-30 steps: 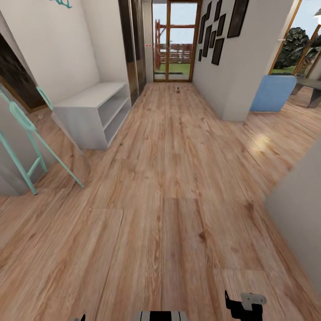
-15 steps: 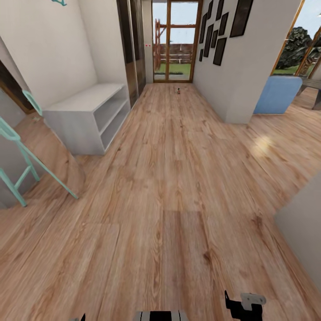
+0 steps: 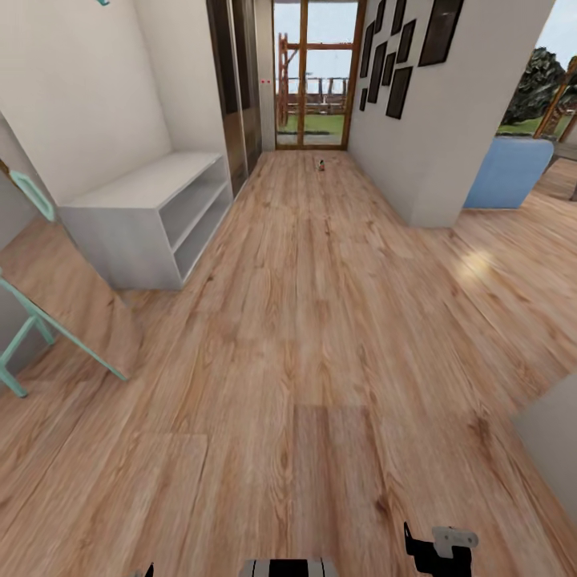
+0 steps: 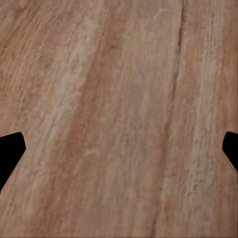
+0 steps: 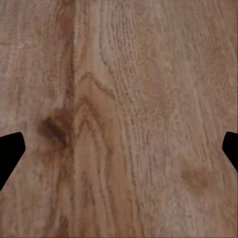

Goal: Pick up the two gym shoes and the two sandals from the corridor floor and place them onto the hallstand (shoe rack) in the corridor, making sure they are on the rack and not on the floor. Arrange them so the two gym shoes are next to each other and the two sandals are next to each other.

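Observation:
The light-grey hallstand (image 3: 144, 216) stands against the left wall, and both of its open shelves look bare. Light-brown plank corridor floor (image 3: 304, 336) stretches ahead to the glass door. A tiny dark-and-pale object (image 3: 320, 165) lies on the floor near that door, too small to identify. The gym shoes and the sandals are out of view. My left gripper (image 4: 119, 153) hangs open over bare planks, with its black fingertips (image 4: 10, 151) far apart. My right gripper (image 5: 119, 153) is open in the same way above a knot in the wood. Part of the right arm (image 3: 439, 546) shows in the head view.
A teal frame (image 3: 36, 320) leans at the near left beside a wall. A white wall corner (image 3: 449, 144) with dark picture frames juts in at the right, and a blue armchair (image 3: 509, 172) sits behind it. A grey surface (image 3: 553, 449) stands at the near right.
The camera has advanced down the corridor, so the hallstand and the teal frame sit lower and further left in the picture. The arms hold the same pose.

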Controlling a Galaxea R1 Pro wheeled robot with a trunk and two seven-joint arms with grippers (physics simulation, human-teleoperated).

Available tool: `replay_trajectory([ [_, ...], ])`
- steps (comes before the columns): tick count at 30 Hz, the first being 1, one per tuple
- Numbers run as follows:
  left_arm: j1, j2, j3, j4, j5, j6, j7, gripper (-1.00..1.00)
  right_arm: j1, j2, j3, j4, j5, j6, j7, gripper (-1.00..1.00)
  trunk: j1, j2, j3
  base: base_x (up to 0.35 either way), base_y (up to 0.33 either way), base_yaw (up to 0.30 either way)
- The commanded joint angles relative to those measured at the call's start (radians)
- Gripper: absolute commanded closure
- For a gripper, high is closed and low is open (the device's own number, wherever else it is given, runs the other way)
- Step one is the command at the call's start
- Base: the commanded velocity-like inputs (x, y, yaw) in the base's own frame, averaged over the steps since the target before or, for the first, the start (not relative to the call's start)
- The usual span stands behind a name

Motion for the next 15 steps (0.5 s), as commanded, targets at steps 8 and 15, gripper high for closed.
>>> replay_trajectory([
  [8, -0.001, 0.001, -0.008, 0.001, 0.011, -0.003, -0.003, -1.0, 0.0, 0.0, 0.009, 0.0, -0.009, -0.003, -0.002, -1.0, 0.0, 0.0, -0.001, 0.339, 0.0, 0.0],
  [15, -0.001, 0.001, -0.008, 0.001, 0.011, -0.003, -0.003, -1.0, 0.0, 0.0, 0.009, 0.0, -0.009, -0.003, -0.002, -1.0, 0.0, 0.0, -0.001, 0.339, 0.0, 0.0],
])
